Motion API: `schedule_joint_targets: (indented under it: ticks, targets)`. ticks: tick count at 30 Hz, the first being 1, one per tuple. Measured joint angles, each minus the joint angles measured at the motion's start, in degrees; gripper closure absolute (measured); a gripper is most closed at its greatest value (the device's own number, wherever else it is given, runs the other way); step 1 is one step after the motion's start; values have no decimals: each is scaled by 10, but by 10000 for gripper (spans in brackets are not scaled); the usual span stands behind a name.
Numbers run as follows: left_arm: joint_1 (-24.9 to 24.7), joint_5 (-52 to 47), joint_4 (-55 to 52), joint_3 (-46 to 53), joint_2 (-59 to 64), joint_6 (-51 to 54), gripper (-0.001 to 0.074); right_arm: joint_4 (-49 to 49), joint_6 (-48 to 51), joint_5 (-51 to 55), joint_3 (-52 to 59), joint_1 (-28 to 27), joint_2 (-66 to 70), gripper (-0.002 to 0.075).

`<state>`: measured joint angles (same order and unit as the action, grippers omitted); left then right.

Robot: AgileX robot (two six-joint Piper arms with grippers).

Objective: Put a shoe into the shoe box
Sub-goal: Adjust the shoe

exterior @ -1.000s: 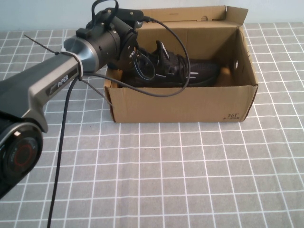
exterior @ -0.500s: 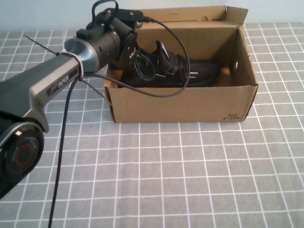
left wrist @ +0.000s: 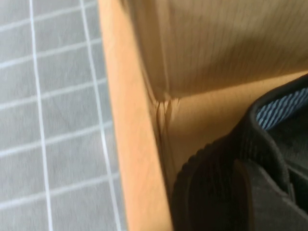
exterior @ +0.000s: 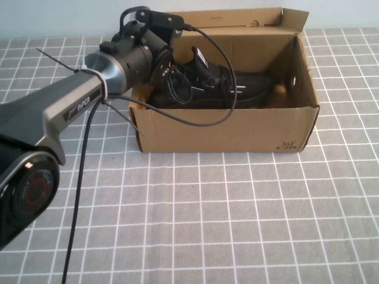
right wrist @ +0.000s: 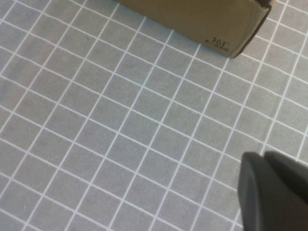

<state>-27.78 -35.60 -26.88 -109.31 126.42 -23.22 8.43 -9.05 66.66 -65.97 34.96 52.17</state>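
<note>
The black knit shoe (exterior: 237, 89) lies on its sole inside the open brown shoe box (exterior: 225, 127), toe pointing right. My left arm reaches over the box's left wall, and the left gripper (exterior: 172, 76) sits at the shoe's heel, mostly hidden behind the wrist. In the left wrist view the heel (left wrist: 216, 192) fills the corner by the box wall (left wrist: 134, 144), and one dark finger (left wrist: 262, 197) rests against it. The jaws are shut, and I cannot see anything between them. My right gripper (right wrist: 263, 163) hangs shut over the tiled table, away from the box (right wrist: 192, 19).
The box lid flap (exterior: 237, 16) stands up at the back. Black cables (exterior: 201, 112) from the left wrist loop over the box's front wall. A grey cloth with a white grid (exterior: 237, 225) covers the table in front of the box.
The left wrist has shifted slightly to the right. Its jaws have closed. The shoe and box have barely moved.
</note>
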Motion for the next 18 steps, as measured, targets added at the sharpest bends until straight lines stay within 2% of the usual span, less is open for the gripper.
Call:
schedule_joint_targets:
  ticks: [7, 18]
  targets:
    - [2, 80, -35, 0, 1, 22, 704, 0, 0, -1, 0, 0, 0, 742]
    - [2, 114, -71, 0, 12, 27, 705, 0, 0, -12, 0, 0, 0, 742]
